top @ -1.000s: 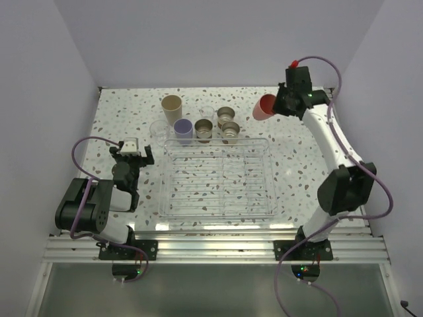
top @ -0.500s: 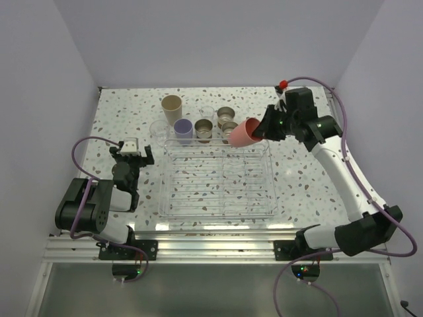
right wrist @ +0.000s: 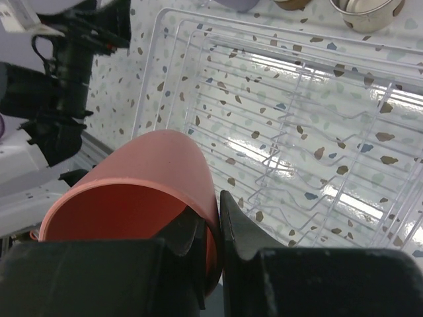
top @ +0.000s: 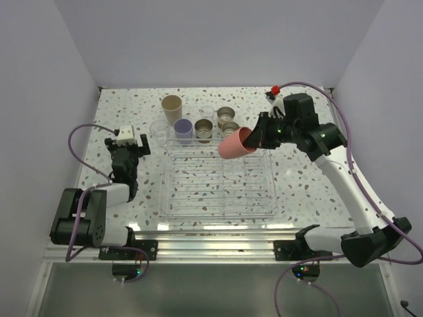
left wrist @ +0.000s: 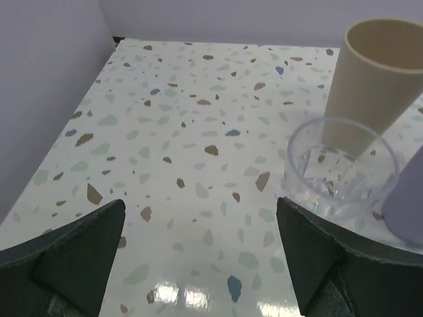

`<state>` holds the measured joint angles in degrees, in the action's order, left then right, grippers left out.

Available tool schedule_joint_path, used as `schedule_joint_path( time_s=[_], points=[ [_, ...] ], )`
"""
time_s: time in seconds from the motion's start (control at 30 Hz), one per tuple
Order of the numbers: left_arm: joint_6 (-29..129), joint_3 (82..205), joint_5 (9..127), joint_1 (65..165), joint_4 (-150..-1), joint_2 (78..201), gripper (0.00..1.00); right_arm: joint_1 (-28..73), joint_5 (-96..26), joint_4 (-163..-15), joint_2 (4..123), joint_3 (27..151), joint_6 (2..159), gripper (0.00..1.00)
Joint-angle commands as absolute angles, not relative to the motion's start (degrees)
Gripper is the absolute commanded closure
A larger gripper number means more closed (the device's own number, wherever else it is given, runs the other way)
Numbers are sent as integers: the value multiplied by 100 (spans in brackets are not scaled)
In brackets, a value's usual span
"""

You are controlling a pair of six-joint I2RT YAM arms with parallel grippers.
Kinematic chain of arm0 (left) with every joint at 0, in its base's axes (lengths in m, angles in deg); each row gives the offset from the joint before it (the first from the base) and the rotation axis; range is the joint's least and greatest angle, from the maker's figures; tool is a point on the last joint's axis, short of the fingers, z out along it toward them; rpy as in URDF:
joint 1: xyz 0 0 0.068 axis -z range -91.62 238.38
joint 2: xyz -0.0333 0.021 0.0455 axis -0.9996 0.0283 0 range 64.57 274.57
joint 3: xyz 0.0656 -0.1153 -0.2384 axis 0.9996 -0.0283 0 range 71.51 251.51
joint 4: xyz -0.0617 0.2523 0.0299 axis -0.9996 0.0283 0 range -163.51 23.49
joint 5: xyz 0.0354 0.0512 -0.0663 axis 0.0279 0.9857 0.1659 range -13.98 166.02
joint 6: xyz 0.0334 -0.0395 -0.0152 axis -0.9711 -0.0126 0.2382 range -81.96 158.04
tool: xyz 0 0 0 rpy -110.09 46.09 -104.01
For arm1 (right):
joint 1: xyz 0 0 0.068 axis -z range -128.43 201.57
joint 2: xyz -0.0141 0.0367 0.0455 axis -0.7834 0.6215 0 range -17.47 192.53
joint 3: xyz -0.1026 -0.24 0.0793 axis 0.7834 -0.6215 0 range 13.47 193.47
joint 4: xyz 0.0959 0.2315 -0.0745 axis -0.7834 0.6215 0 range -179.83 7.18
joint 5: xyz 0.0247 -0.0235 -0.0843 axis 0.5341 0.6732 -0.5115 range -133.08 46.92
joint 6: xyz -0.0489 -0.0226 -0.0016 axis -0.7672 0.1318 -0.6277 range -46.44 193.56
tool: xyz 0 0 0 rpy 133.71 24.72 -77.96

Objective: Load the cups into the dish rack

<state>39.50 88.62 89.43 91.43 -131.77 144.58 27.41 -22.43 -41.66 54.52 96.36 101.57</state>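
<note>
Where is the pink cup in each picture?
Top external: the pink cup hangs tipped over the far edge of the dish rack, right of middle.
Left wrist: not in it.
Right wrist: the pink cup fills the lower left, close up.
Shared landmark: the dish rack shows in the top and right wrist views; the speckled table shows in all three.
</note>
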Motion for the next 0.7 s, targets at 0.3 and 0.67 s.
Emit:
schedule_joint_path(
  time_s=[0.3,0.67],
  points=[
    [6836,10771,8346,8821,-8646,12539,0,2503,-1830,-4482,5504,9994,10361,100],
    [9188,12004,3273,8688,-9296,12671,0,2503,244,-8167,6181,10198,13638,100]
  ],
)
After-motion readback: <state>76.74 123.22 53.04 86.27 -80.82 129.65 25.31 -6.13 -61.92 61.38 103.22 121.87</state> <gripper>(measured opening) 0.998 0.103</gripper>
